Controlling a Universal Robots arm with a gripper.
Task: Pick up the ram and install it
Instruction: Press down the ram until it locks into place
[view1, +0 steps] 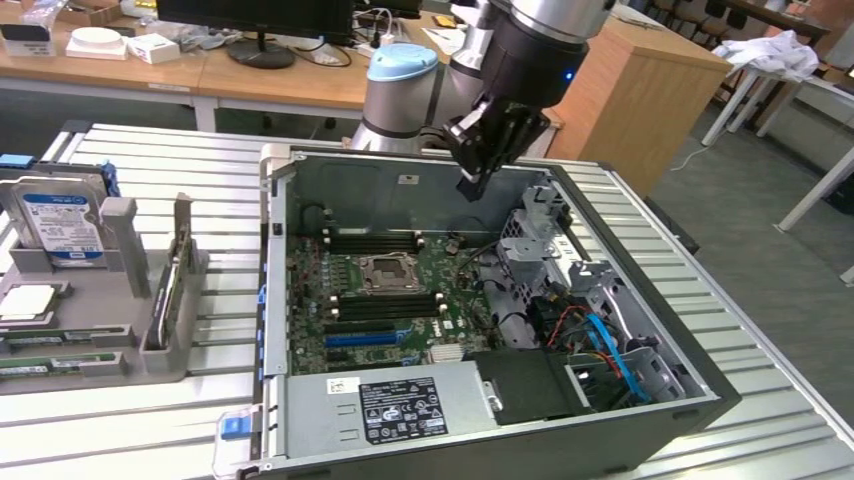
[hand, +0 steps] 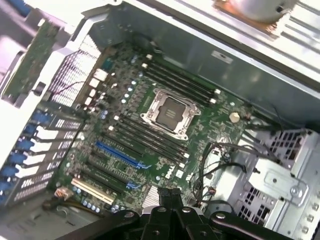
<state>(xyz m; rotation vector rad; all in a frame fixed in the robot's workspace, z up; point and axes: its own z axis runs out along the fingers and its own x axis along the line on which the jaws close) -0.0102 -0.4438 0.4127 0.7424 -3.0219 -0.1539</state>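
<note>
Your robot arm (view1: 531, 45) reaches down from the far side over an open computer case (view1: 387, 188) that lies on its side on a slatted metal desk (view1: 174, 160). The pincer (view1: 473, 188) hangs just inside the case's far wall, above the motherboard (view1: 350, 330) and apart from it. The pincer (hand: 170, 197) is fully shut, and it has hold of nothing.

In the exterior view, the processor socket (view1: 384, 268) sits at the middle of the board, with a bank of long black memory slots (view1: 380, 240) on its far side and another on its near side. The wrist view looks down on the same socket (hand: 171, 111) and the slots (hand: 176, 82).

The ram sticks (view1: 54, 345) you can make out are thin green strips lying in a grey tray (view1: 123, 235) on the desk, at the exterior view's left, well apart from the pincer. A blue-labelled hard drive (view1: 60, 225) stands upright in that tray. A power supply (view1: 400, 405) with a white label fills the case's near corner.
</note>
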